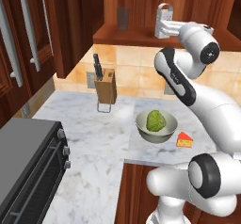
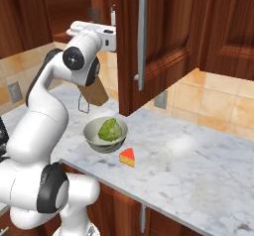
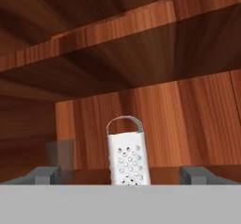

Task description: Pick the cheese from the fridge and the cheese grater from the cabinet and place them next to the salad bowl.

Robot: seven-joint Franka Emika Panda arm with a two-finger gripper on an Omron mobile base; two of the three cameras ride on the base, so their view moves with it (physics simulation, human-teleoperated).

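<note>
1. Honestly, a good deal is cut off: in my hand view the cheese grater (image 3: 125, 153) loses its base behind the bottom edge, so I cannot see where it meets the shelf.
2. To its left in that view stands a faint grey cup (image 3: 60, 155), dim and hard to make out against the wood.
3. My gripper (image 3: 123, 175) is spread wide and grasps nothing; one dark fingertip (image 3: 44, 175) rises at the left and the other at the right, with the grater between them but farther back, not touching either.
4. From the left base view the grater (image 1: 164, 17) is partly covered by my own hand, and only its top, loop handle and left side stay clear.
5. From the right base view the open door of the cabinet (image 2: 158, 36) hides part of the niche, so only a sliver of the grater can be made out there.
6. As for its pose, the grater stands upright, its long axis vertical, tapering upward, loop handle on top, with a perforated face turned toward my hand.
7. It sits in the open shelf niche of the cabinet, above the counter (image 1: 94, 138).
8. Down on that counter, the salad bowl (image 1: 156, 126) holds its lettuce, and the cheese (image 1: 184, 140) lies just beside it to the right, red rind side facing up.
9. A knife block (image 1: 105, 87) stands left of the bowl, by the wall.
</note>
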